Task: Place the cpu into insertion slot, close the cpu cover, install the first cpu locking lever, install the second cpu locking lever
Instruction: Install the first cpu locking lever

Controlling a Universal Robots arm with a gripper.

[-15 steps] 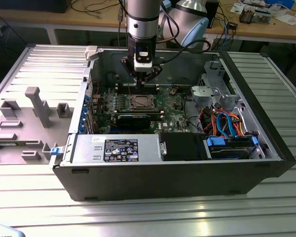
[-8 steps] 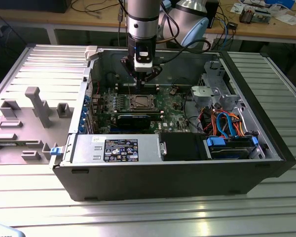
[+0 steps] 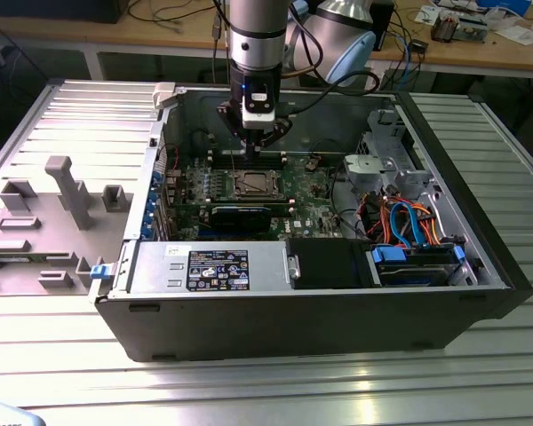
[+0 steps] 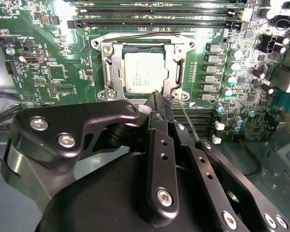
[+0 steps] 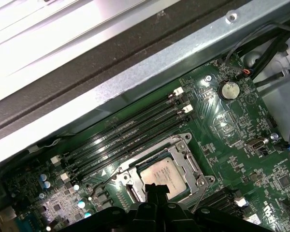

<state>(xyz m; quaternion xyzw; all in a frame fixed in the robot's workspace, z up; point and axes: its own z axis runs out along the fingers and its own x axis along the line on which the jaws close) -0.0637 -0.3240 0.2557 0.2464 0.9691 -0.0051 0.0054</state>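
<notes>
The cpu (image 4: pixel 146 72) lies flat in the insertion slot (image 4: pixel 105 75) on the green board, dull silver top up. The cpu cover (image 4: pixel 179 67) rests down around it as a silver frame. One thin wire lever (image 4: pixel 135 36) runs along the socket's memory-slot side. A second wire lever (image 4: pixel 188 121) angles away from the socket's corner. My gripper (image 4: pixel 159 99) is shut, its narrow tip just off that corner beside the second lever. From the exterior view the gripper (image 3: pixel 250 158) hangs right above the socket (image 3: pixel 253 184). The first wrist view has the gripper (image 5: pixel 157 189) at the cpu's (image 5: pixel 165 173) edge.
Long memory slots (image 4: pixel 154 14) lie beside the socket. A black card (image 3: pixel 240 213) and a power supply (image 3: pixel 213 266) sit nearer the case front. Drive cage and coloured cables (image 3: pixel 409 222) crowd the exterior view's right. The case wall (image 5: pixel 135 72) rises behind. A grey fixture (image 3: pixel 62 186) stands outside.
</notes>
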